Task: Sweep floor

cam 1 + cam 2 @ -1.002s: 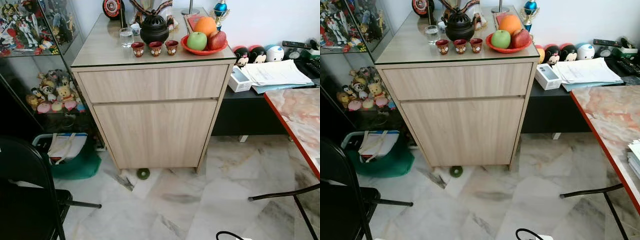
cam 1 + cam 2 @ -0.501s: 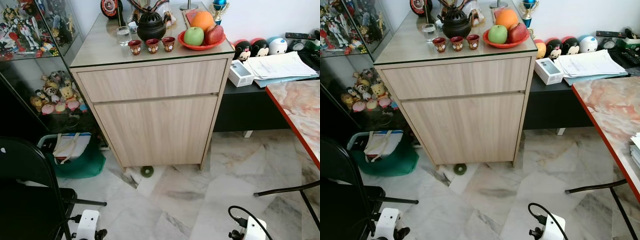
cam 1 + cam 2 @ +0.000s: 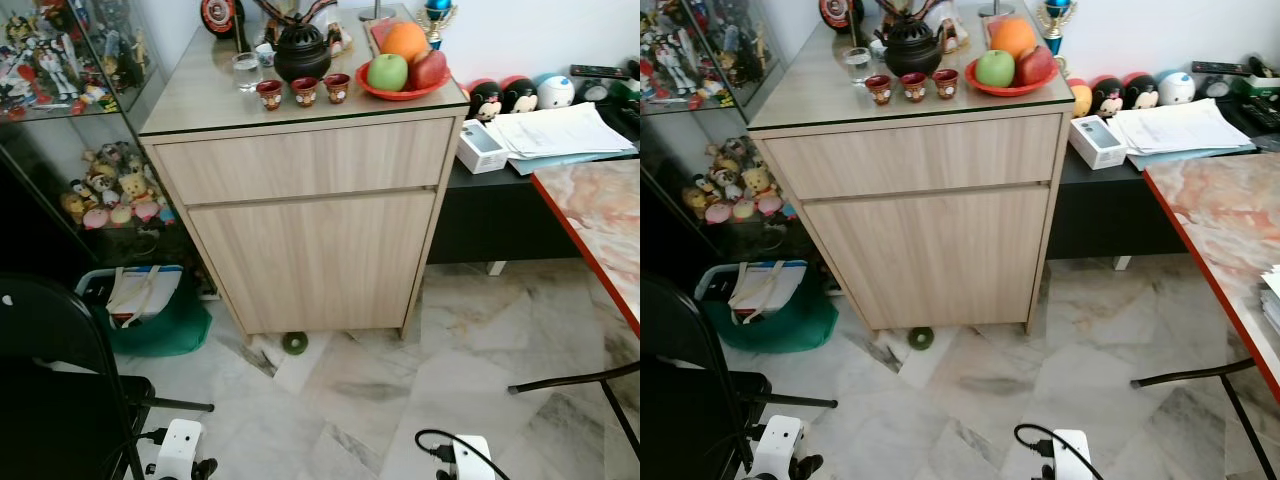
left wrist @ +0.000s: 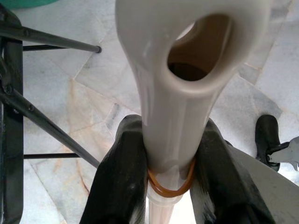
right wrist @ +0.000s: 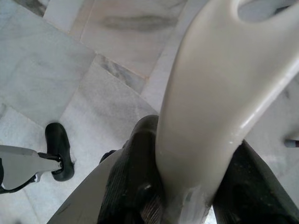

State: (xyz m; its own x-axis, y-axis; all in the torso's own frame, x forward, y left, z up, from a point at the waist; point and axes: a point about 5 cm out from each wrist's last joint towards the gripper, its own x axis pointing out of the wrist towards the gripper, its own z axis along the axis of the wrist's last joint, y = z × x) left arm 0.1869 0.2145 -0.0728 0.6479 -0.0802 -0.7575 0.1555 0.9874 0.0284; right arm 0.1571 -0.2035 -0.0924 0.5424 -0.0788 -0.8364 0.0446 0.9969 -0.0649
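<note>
The left gripper (image 4: pixel 170 182) is clamping a cream handle (image 4: pixel 187 84), its two black fingers (image 4: pixel 119 172) pressing either side just above an orange rubber band (image 4: pixel 170 186). The right gripper (image 5: pixel 187 186) is gripping a second cream handle (image 5: pixel 219 107) in the same way. Both handles are running out of frame past their hanging holes, so what is at their far ends is not showing. In the eye views the white wrist units are peeking in at the bottom edge, one left (image 3: pixel 180 448) and one right (image 3: pixel 462 458); the grippers themselves are mostly cut off there.

A wooden cabinet (image 3: pixel 310 225) is standing ahead against the wall. On top are sitting three small red cups (image 3: pixel 303 91), one glass (image 3: pixel 247 70), one dark pot (image 3: pixel 303 50) and one red plate (image 3: pixel 410 88) holding three fruits. A small green disc (image 3: pixel 294 343) is lying on the marble floor (image 3: pixel 360 390) just at the cabinet's base; what it is cannot be told.

Open floor is stretching between the cabinet and the robot. A black chair (image 3: pixel 50 390) is crowding the left, with a green bag (image 3: pixel 150 310) near a glass showcase (image 3: pixel 70 120). The red edge of a marble table (image 3: pixel 590 240) and a black chair leg (image 3: pixel 570 380) are closing in on the right. A low black shelf (image 3: pixel 500 215) is carrying papers (image 3: pixel 555 135), partly cut off.
</note>
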